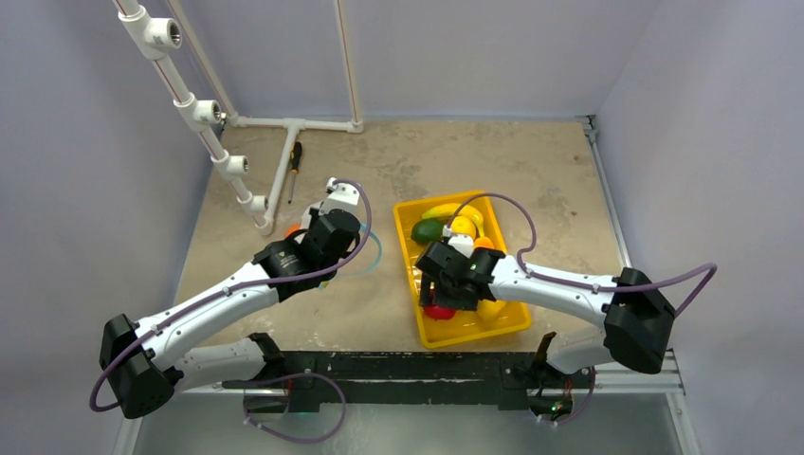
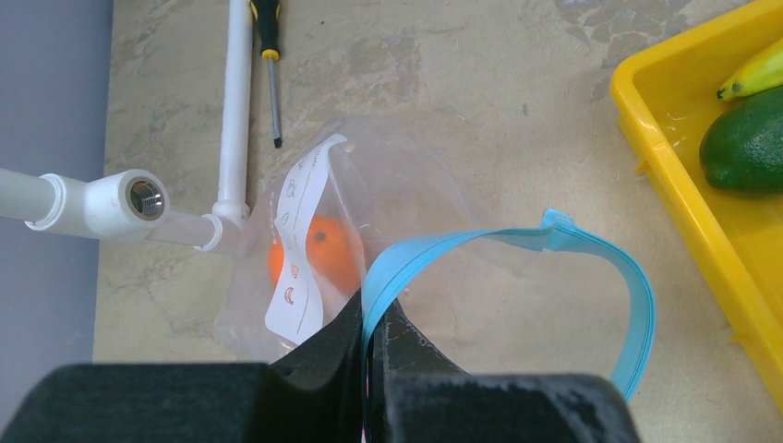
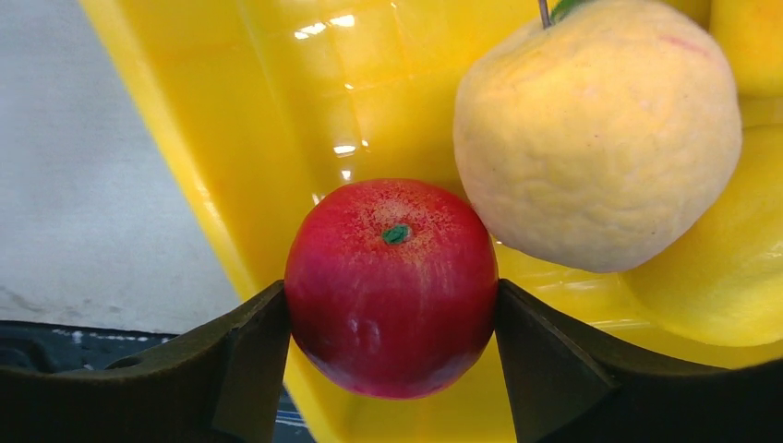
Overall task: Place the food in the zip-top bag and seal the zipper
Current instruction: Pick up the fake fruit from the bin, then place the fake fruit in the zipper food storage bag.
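Note:
The zip-top bag [image 2: 406,194] lies on the table, clear and floppy, with an orange fruit [image 2: 328,254] inside. My left gripper [image 2: 377,318] is shut on the teal-blue zipper [image 2: 637,295], holding one side of the mouth up so the strip arches open. In the yellow tray [image 3: 185,138], my right gripper [image 3: 390,291] has both fingers pressed against the sides of a red apple [image 3: 392,286]. A pale peach [image 3: 596,138] touches the apple's upper right. More food lies in the tray: a banana [image 2: 752,74] and a dark green piece [image 2: 748,138].
A screwdriver [image 2: 268,55] and a white pipe frame [image 2: 235,111] with an open fitting [image 2: 129,198] lie just beyond the bag. The tray's rim [image 1: 408,256] stands right of the bag. Grey walls enclose the table.

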